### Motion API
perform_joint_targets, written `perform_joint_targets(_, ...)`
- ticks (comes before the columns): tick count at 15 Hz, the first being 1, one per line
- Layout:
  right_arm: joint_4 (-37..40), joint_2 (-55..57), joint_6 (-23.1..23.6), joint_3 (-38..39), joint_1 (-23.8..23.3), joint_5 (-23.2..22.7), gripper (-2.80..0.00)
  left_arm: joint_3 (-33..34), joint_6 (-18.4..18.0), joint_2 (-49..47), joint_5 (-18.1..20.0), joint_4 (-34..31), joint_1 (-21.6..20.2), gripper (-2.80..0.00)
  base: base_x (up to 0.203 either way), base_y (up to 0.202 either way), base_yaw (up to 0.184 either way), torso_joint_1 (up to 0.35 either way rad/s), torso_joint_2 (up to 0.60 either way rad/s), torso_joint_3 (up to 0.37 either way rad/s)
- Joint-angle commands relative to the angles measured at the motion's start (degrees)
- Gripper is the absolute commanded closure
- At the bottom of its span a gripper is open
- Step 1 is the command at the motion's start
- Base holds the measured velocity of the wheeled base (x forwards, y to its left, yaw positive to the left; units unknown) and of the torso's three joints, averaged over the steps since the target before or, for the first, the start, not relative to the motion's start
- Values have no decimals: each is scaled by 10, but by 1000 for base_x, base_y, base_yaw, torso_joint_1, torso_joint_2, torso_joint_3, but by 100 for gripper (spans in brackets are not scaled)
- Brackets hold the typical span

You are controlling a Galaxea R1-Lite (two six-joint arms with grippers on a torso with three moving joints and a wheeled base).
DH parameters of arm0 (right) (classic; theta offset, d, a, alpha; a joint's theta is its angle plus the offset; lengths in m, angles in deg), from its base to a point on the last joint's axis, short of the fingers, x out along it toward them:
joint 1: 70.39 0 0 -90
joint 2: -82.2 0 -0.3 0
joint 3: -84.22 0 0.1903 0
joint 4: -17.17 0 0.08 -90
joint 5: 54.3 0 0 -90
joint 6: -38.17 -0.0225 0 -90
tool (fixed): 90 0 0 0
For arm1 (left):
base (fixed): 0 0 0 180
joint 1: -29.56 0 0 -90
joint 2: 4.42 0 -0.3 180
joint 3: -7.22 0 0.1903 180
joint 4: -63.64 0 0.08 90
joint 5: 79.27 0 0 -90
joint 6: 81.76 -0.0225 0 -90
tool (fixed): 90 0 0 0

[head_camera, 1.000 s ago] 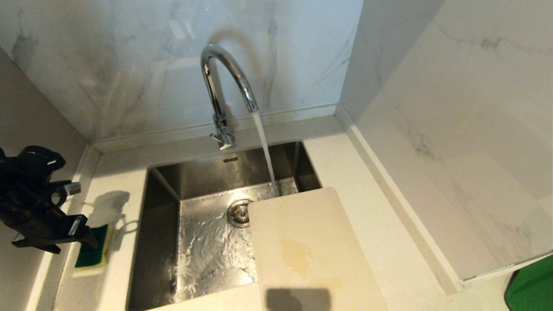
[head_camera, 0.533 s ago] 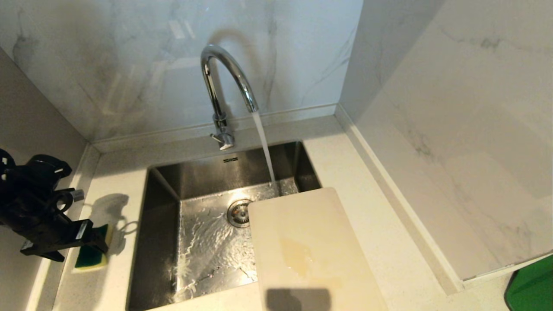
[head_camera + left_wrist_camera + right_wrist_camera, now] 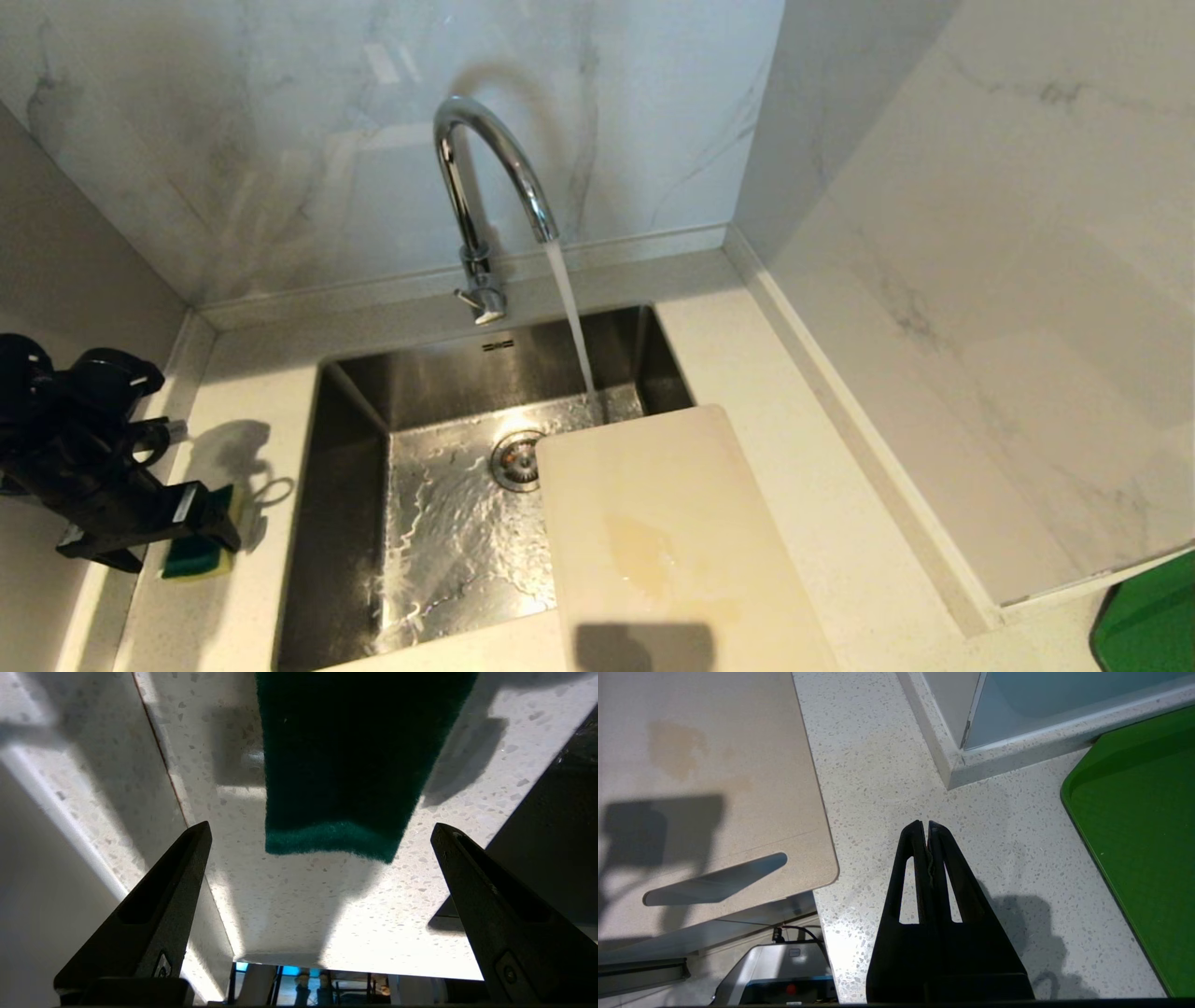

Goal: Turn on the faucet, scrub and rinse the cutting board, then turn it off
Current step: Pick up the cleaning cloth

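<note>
The chrome faucet (image 3: pixel 485 187) stands behind the sink, and a stream of water (image 3: pixel 571 317) falls from its spout into the basin. The cream cutting board (image 3: pixel 663 551) lies flat across the sink's right side and the counter, with a yellowish stain on it. Its slot handle (image 3: pixel 714 886) shows in the right wrist view. A green and yellow sponge (image 3: pixel 201 551) lies on the counter left of the sink. My left gripper (image 3: pixel 187 549) hangs open just over the sponge (image 3: pixel 345 756), its fingers (image 3: pixel 177 882) wide on either side. My right gripper (image 3: pixel 924 823) is shut and empty above the counter, right of the board.
The steel sink (image 3: pixel 355 401) is wet, with a drain (image 3: pixel 513 459) beside the board's far end. Marble walls close in at the back, left and right. A green tray (image 3: pixel 1139 826) sits on the counter at the far right.
My left gripper has sunk and shifted slightly right, closer onto the sponge. The water keeps running. The board and right arm have not moved.
</note>
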Motion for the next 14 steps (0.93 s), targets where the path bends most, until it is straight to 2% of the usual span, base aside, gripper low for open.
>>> perform_joint_targets(1,1,0,0,0,0,0,0,-1,0,-14,10,-1,-1,-280,0,0,0,0,0,0)
perform_joint_targets(2,1,0,0,0,0,0,0,-2,0,-16,21,-1,-1,-280,0,0,0,0,0,0)
perform_joint_targets(3,1,0,0,0,0,0,0,-2,0,-20,22,-1,-1,0,0,0,0,0,0,0)
perform_joint_targets(14,1,0,0,0,0,0,0,0,0,-29,24,3,-1,0,0,0,0,0,0,0)
